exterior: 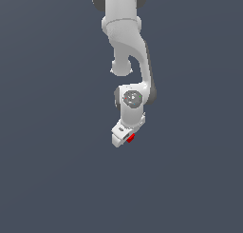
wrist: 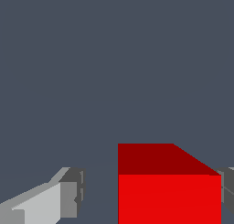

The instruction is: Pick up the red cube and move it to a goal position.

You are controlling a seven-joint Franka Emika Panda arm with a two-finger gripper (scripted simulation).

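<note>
The red cube [wrist: 169, 195] is in the space between my fingers in the wrist view. It lies against one grey fingertip [wrist: 227, 191]. A clear gap separates it from the other fingertip [wrist: 73, 193]. My gripper [wrist: 151, 193] is open around the cube, not clamped on it. In the exterior view the white gripper [exterior: 124, 137] points down from the arm, and only a small part of the red cube [exterior: 130, 138] shows beside it. I cannot tell whether the cube rests on the ground.
The white arm [exterior: 126, 32] reaches down from the top of the exterior view. The ground [exterior: 47, 156] is a plain dark grey-blue surface all round. No other object and no goal marker shows.
</note>
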